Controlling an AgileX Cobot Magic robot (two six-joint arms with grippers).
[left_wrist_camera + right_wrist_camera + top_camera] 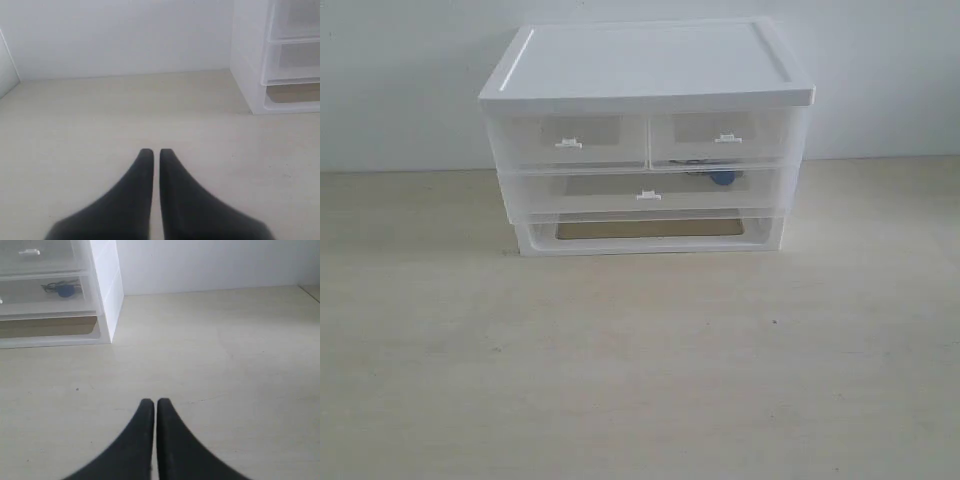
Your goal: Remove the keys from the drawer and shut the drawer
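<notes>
Left gripper [155, 152]: hovering well above the table [100, 115], its dark fingers pressed almost together, pinching nothing.
Right gripper [155, 402]: hanging over the same table, fingers pressed together, gripping nothing.
Cabinet [645, 65]: standing at the back of the table, well apart from both grippers, in front of the wall [880, 70].
Drawer [610, 190]: sitting under the two small drawers [570, 140], its white tab [649, 195] facing forward.
Keys [717, 177]: lying inside the drawer toward its right end, the blue fob showing through the clear front.
</notes>
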